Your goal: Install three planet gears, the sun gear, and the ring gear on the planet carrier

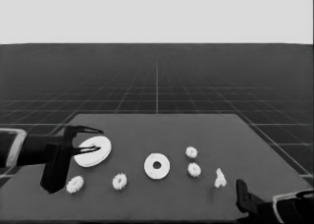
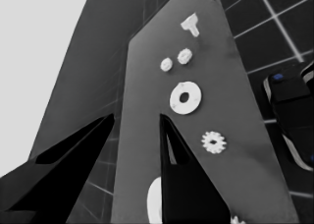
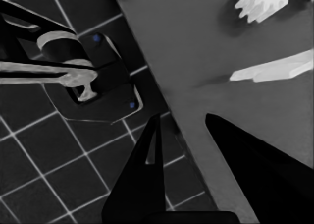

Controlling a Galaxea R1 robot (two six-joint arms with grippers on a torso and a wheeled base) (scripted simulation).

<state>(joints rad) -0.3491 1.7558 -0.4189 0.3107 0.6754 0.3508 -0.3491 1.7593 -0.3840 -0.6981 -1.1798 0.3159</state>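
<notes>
On the dark table [image 1: 162, 194] the smaller round part [image 1: 157, 166] lies mid-table; the gear [image 1: 194, 169] just beside it sits nearer my parked right gripper [image 1: 244, 197], fingers spread and empty, than my left gripper [image 1: 88, 139].

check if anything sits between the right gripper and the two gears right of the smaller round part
Only partly. The thin white piece lies between the right gripper, parked at the table's near right corner, and the nearer gear. The farther gear sits just beyond that one. Nothing else visible lies on that path.
</notes>
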